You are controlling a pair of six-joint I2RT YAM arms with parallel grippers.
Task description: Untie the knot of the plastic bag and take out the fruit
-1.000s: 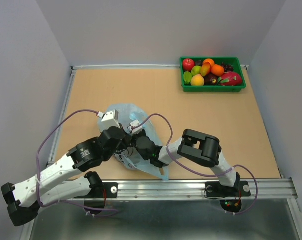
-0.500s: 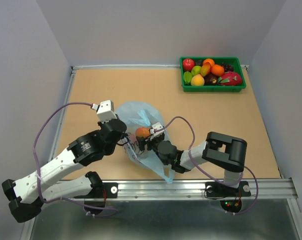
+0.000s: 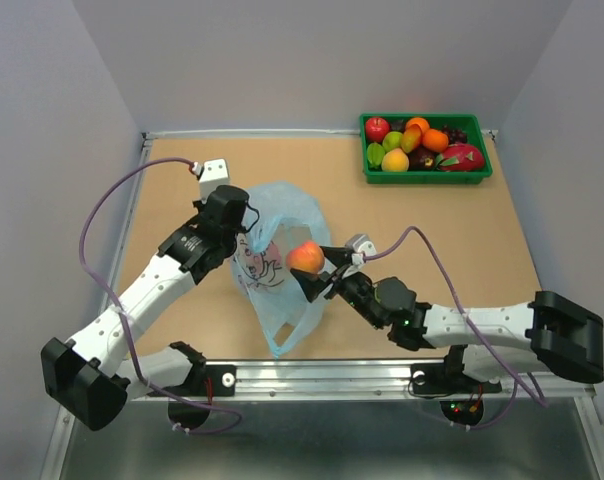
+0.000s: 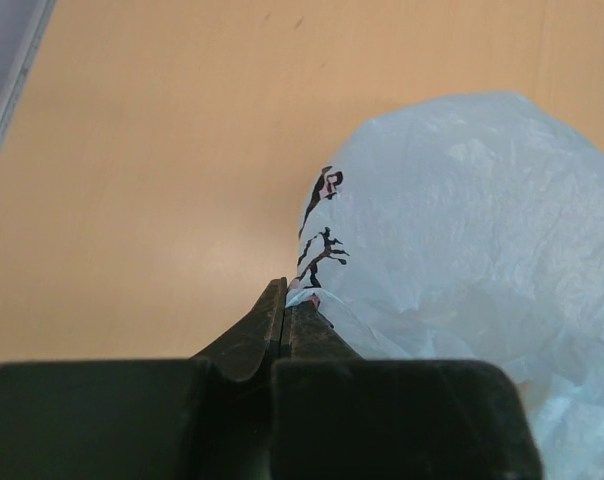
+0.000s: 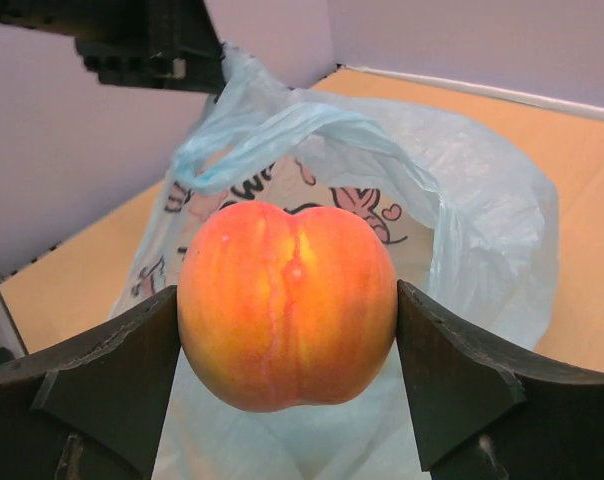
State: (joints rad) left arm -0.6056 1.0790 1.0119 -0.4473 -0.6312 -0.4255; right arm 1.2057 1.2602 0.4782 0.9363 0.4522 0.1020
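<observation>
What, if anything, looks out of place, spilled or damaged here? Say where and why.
Nothing stands out. The right pincer grips the peach outside the plastic bag, the left pincer pinches the bag's edge, and the other fruit sits in the green tray at the far right corner. No tear or spill shows.

- plastic bag (image 3: 282, 205): translucent light blue, with a pink-red and black cartoon print
- peach (image 5: 287, 305): orange-red, streaked yellow
- tray (image 3: 427, 178) at the worktop's far right corner: green; its fruit red, orange, yellow, green, pink
- worktop (image 3: 382, 205): pale tan
</observation>
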